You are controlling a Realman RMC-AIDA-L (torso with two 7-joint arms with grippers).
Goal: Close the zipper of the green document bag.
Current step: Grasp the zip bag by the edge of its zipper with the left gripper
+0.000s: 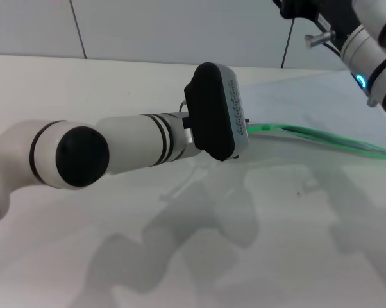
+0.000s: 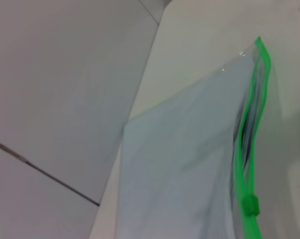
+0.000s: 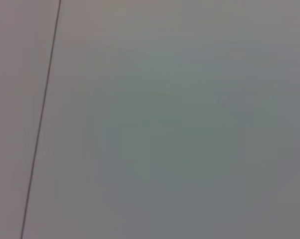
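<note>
Head view: zipper runs along the near edge of the green document bag, flat on the white table, right of centre. Left wrist view shows the two strips gaping, slider tab near one end: not yet closed. Left gripper sits at the zipper's end, presumably to reach the tab; fingers hidden, cannot tell. Right arm raised at far right, gripper unseen.

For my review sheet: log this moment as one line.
left gripper: at zipper end, fingers hidden | slider tab: zipper beyond it gaping | green document bag: flat on table | right arm: raised at far right
</note>
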